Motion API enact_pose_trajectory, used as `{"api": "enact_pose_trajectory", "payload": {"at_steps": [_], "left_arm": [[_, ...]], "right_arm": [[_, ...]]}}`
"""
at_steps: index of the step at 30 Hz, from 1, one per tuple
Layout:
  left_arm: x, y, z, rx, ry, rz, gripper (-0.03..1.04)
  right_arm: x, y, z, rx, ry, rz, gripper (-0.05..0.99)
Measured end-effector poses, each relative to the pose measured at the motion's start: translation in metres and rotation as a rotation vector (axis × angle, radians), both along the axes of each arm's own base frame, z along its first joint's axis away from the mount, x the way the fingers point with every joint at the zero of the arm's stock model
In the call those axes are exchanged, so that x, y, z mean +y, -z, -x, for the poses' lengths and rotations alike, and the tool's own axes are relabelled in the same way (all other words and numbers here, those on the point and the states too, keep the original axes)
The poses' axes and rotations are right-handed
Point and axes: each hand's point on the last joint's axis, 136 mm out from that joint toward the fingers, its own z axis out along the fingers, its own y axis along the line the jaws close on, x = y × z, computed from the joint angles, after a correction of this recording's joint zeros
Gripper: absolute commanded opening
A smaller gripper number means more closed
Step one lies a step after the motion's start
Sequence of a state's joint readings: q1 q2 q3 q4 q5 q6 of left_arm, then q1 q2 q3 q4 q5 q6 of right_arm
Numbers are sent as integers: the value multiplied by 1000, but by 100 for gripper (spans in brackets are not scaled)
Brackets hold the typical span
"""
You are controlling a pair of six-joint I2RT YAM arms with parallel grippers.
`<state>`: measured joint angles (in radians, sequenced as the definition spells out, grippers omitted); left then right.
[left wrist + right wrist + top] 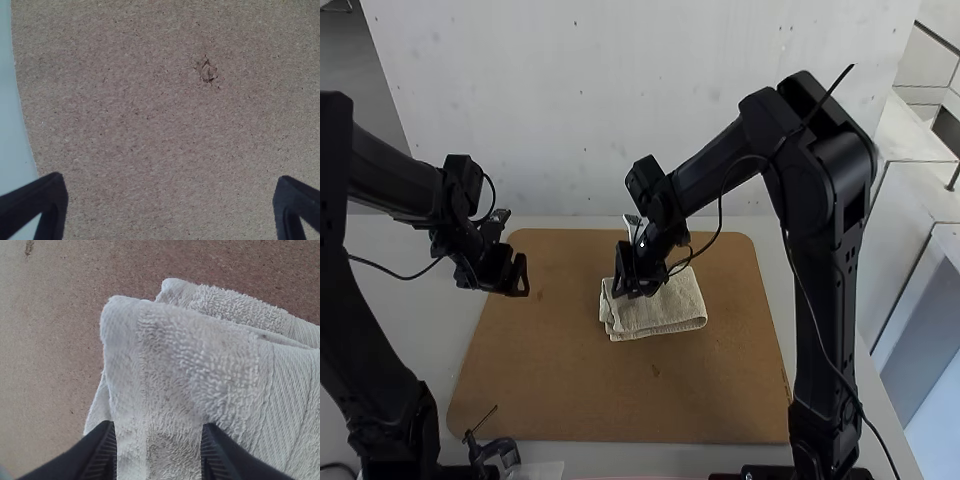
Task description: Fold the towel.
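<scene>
Brown board (550, 370) beneath folded towel (668, 305), right gripper (629, 287), jaws apart over it; left gripper (518, 277), jaws wide apart.

In high view we lose pt of the towel (665, 310) behind the R gripper (628, 290); can't tell if its tips touch the cloth. The L arm (365, 320) is cut off at the view's edge, ditto the base of a small dark item (498, 452), type unclear to us. In R wrist view the towel runs out of frame & its top layer hides most of those below, so we can't get a layer no.
</scene>
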<state>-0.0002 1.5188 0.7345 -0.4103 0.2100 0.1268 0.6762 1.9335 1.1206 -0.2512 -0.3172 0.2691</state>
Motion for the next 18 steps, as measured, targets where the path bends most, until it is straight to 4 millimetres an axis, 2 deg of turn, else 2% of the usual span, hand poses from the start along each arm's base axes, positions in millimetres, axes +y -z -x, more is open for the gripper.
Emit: {"api": "enact_pose_trajectory", "payload": {"at_steps": [3, 9, 18], "left_arm": [[0, 0, 0, 0, 0, 0, 91], [0, 0, 0, 0, 0, 0, 91], [4, -1, -1, -2, -13, 0, 91]], "right_arm": [[4, 6, -4, -18, -1, -21, 32], [14, 3, -15, -67, 8, -73, 32], [14, 9, -24, -77, 46, -106, 36]]}}
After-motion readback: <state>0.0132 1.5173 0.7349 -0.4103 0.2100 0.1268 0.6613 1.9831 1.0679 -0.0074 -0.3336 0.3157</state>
